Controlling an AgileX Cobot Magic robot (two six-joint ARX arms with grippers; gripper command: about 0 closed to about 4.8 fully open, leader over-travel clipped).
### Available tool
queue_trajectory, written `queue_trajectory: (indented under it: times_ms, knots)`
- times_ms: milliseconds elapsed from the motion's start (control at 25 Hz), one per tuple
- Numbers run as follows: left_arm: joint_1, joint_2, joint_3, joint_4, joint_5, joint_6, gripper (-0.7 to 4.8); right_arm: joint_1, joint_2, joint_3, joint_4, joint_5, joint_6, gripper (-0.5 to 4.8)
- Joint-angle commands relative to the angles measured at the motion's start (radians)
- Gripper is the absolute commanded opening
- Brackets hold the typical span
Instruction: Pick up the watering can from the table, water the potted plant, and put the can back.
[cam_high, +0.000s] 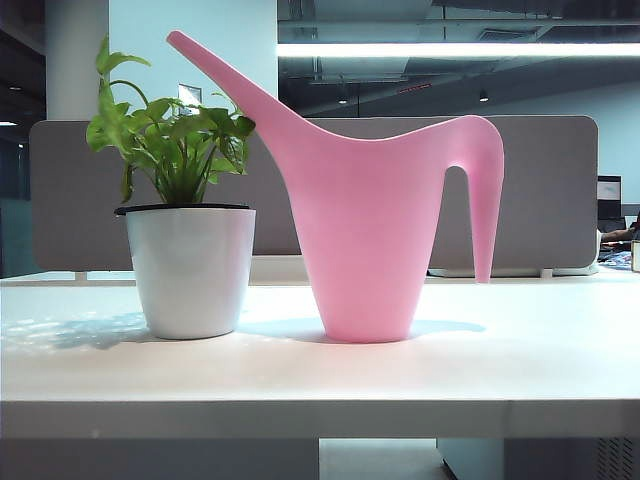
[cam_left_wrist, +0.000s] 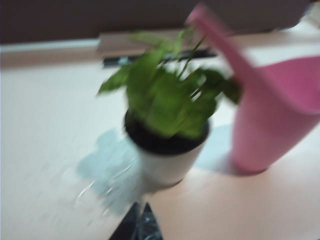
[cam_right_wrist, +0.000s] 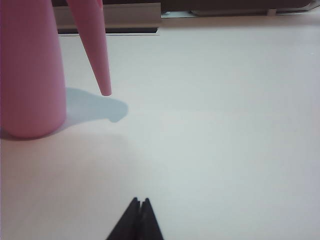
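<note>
The pink watering can (cam_high: 370, 240) stands upright on the white table (cam_high: 520, 360), its long spout slanting up over the potted plant (cam_high: 190, 270) just to its left. Neither gripper shows in the exterior view. The left wrist view is motion-blurred: the potted plant (cam_left_wrist: 167, 155) is ahead of my left gripper (cam_left_wrist: 141, 205), with the watering can (cam_left_wrist: 280, 115) beside it. Its black tips stand together over bare table, holding nothing. My right gripper (cam_right_wrist: 140, 201) is shut and empty, well short of the watering can (cam_right_wrist: 30, 75) and its hanging handle tip (cam_right_wrist: 102, 75).
A grey partition (cam_high: 60, 200) runs along the back of the table. A dark monitor (cam_high: 608, 200) sits far right behind it. The table's thick front edge (cam_high: 320, 420) faces the exterior camera. Bare tabletop lies right of the can.
</note>
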Motion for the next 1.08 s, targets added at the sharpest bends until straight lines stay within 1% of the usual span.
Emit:
queue_trajectory:
  times_ms: [40,160,200,280,400,480,521,641,1081]
  knots:
    - [-0.05,0.039,0.088,-0.016,0.002,0.005,0.03,0.001,-0.001,-0.006,0.013,-0.002,0.003,-0.01]
    - [-0.097,0.068,0.16,-0.089,0.002,0.004,0.03,0.001,-0.001,-0.006,0.013,-0.002,0.003,-0.01]
    - [-0.122,0.081,0.197,-0.152,0.002,0.004,0.03,0.001,-0.001,-0.006,0.013,-0.002,0.003,-0.01]
    - [-0.156,0.097,0.242,-0.226,0.005,0.004,0.03,0.001,-0.001,-0.006,0.013,-0.002,0.003,-0.01]
    - [-0.166,0.096,0.266,-0.262,0.02,0.003,0.03,0.001,-0.001,-0.006,0.013,-0.002,0.003,-0.01]
    - [-0.165,0.094,0.275,-0.31,0.053,0.006,0.03,0.001,-0.001,-0.006,0.013,-0.002,0.003,-0.01]
    - [-0.165,0.095,0.275,-0.323,0.05,0.02,0.03,0.001,-0.001,-0.006,0.013,-0.002,0.003,-0.01]
    - [-0.165,0.094,0.275,-0.327,0.051,0.042,0.03,0.001,-0.001,-0.006,0.013,-0.002,0.003,-0.01]
    - [-0.165,0.094,0.275,-0.327,0.05,0.042,0.03,0.001,-0.001,-0.006,0.013,-0.002,0.003,-0.01]
